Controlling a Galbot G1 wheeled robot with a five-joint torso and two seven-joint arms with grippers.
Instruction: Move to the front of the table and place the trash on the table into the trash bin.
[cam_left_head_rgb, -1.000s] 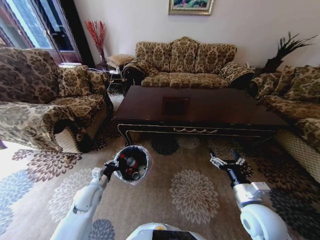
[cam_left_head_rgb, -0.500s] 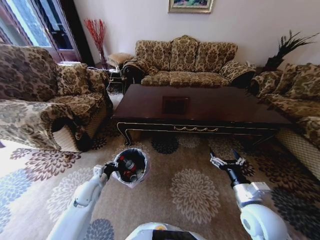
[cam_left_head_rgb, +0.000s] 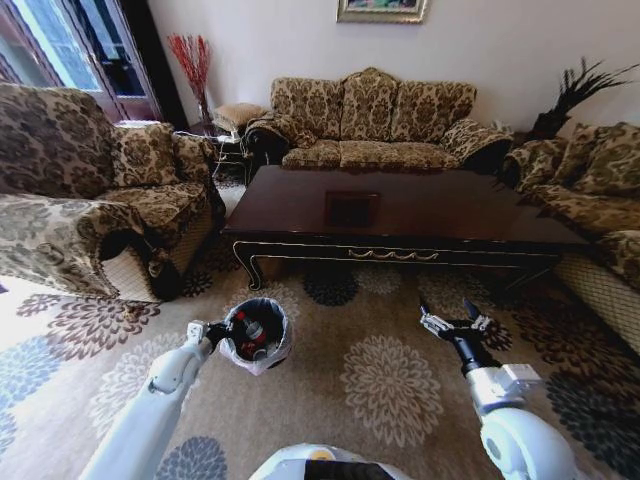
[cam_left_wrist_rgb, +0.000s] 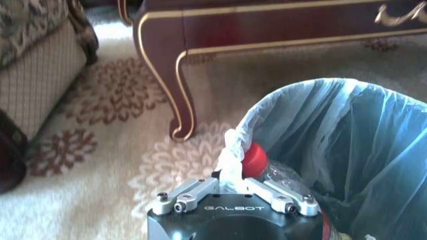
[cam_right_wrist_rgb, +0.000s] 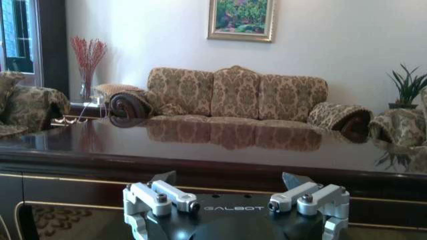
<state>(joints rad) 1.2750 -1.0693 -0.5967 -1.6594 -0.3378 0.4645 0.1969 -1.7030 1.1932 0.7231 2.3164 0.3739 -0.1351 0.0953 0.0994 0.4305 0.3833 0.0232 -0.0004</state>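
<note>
The trash bin (cam_left_head_rgb: 264, 361), a small dark round bin lined with a whitish bag, hangs over the carpet in front of the table's left front corner. My left gripper (cam_left_head_rgb: 212, 334) is shut on the bag-covered rim (cam_left_wrist_rgb: 231, 165). Inside the trash bin (cam_left_wrist_rgb: 347, 135) lies the trash: a clear bottle with a red cap (cam_left_wrist_rgb: 254, 160) and something red (cam_left_head_rgb: 252, 338). The table (cam_left_head_rgb: 440, 215) shows a bare glossy dark top (cam_right_wrist_rgb: 220, 147), and its curved gold-trimmed leg (cam_left_wrist_rgb: 175, 85) stands close to the bin. My right gripper (cam_left_head_rgb: 452, 325) is open and holds nothing, level with the table's apron (cam_right_wrist_rgb: 230, 182).
A patterned armchair (cam_left_head_rgb: 70, 200) stands on the left, a sofa (cam_left_head_rgb: 370, 125) behind the table and another sofa (cam_left_head_rgb: 600, 200) on the right. Flowered carpet (cam_left_head_rgb: 385, 385) lies open between me and the table. A dark inlay (cam_left_head_rgb: 350, 208) marks the tabletop's middle.
My left arm has carried the bin lower and a little to the left. The whole picture has shifted slightly, so the camera has moved. The right gripper keeps its place.
</note>
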